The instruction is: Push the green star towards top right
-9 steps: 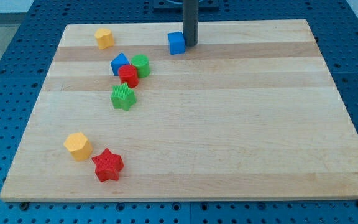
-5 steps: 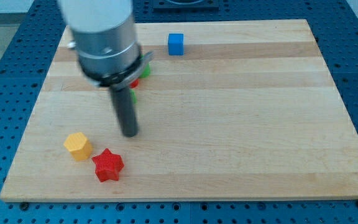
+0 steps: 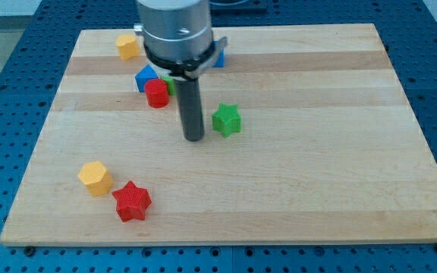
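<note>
The green star (image 3: 226, 120) lies near the board's middle, a little toward the view's top. My tip (image 3: 194, 139) stands just to the star's left and slightly below it, with a narrow gap between them. The arm's grey body rises from the rod and hides part of the board near the top edge.
A red block (image 3: 156, 93), a blue block (image 3: 145, 77) and a partly hidden green block (image 3: 168, 83) cluster at upper left. A yellow block (image 3: 127, 46) is near the top-left corner. A blue cube (image 3: 218, 59) peeks behind the arm. A yellow block (image 3: 95, 177) and red star (image 3: 132, 201) lie at lower left.
The green star has moved from beside the upper-left cluster rightward to the board's middle. My tip went from the top edge down to lower left, then right and up after the star.
</note>
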Controlling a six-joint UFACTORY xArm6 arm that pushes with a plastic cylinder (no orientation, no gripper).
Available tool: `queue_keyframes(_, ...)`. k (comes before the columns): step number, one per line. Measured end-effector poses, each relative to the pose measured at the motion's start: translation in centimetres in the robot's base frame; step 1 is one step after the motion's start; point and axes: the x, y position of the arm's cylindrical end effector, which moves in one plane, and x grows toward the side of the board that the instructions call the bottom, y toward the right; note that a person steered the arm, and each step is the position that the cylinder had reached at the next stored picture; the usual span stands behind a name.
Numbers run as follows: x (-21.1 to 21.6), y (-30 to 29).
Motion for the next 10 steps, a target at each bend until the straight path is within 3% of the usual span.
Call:
queue_keyframes(1, -5.0, 3.6)
queue_keyframes(2, -6.5, 10.3)
queue_keyframes(3, -2.3, 9.2)
queue_keyframes(4, -3.1, 12.7)
queue_keyframes(5, -8.1, 12.4)
queue_keyframes(6, -10.5, 14.1)
queue_keyframes(9, -16.8, 19.4)
queue_keyframes(10, -16.9, 19.3)
